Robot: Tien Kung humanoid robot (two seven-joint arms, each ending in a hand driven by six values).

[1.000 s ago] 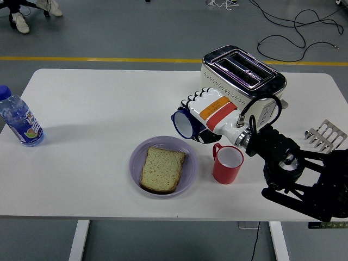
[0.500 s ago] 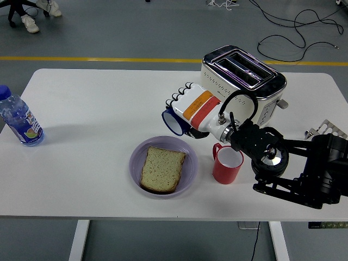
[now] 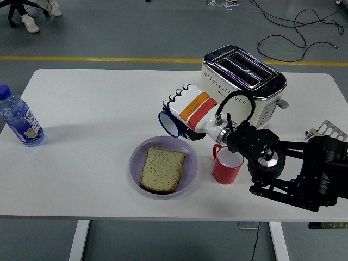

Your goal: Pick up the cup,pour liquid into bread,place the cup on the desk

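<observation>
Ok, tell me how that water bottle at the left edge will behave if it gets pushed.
The water bottle stands upright, tall and narrow, so a push near its cap would probably tip it. Its round body would likely roll once down. It looks like thin clear plastic, so probably not fragile, though how full it is cannot be judged.

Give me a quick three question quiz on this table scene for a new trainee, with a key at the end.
1. True or false: the bread lies on the purple plate.
2. Which cup does the right hand hold: A blue, B red, C neither?
3. Fill in: the bottle stands at the table's ___ edge.

Key: 1 true. 2 A, the blue cup, tipped on its side above the plate's far rim; the red cup stands alone. 3 left.
</observation>
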